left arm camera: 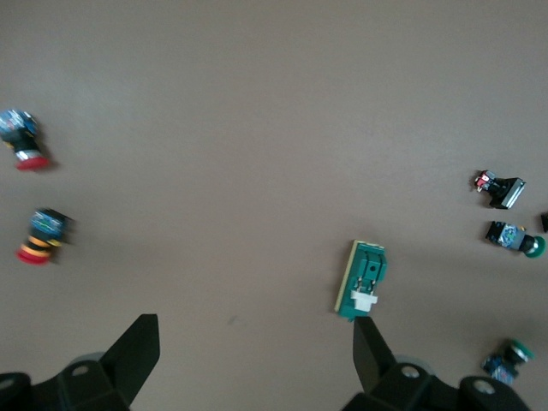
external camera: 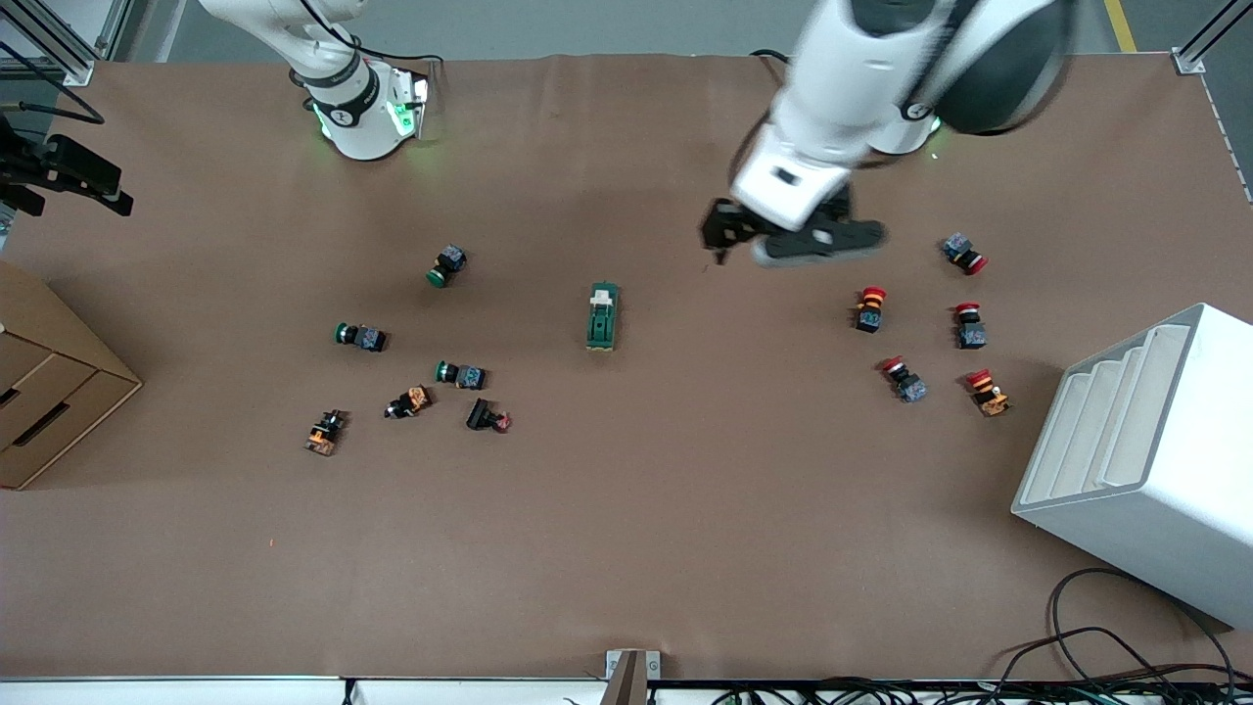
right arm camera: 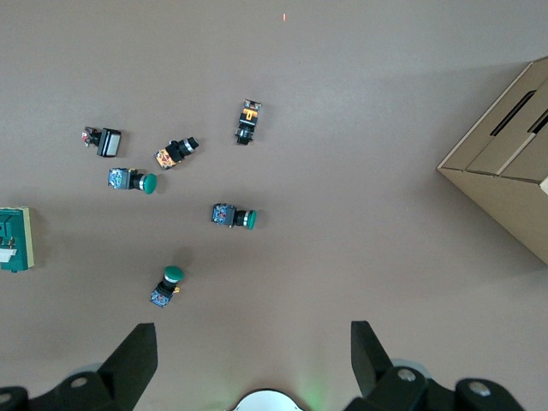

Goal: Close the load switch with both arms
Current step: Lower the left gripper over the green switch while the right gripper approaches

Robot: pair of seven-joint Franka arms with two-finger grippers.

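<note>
Brown table [external camera: 626, 548], load switch [external camera: 603, 316] lying flat mid-table. Left gripper [external camera: 783, 235] up in the air toward the left arm's end from the load switch, spread wide, holding nothing. Right gripper [right arm camera: 248, 360] waiting high, spread wide, holding nothing.

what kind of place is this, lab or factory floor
Probably a robotics lab bench: a brown paper-covered table strewn with a dark green load switch, red-capped pushbuttons and loose black cables, framed by aluminium rails.
</note>
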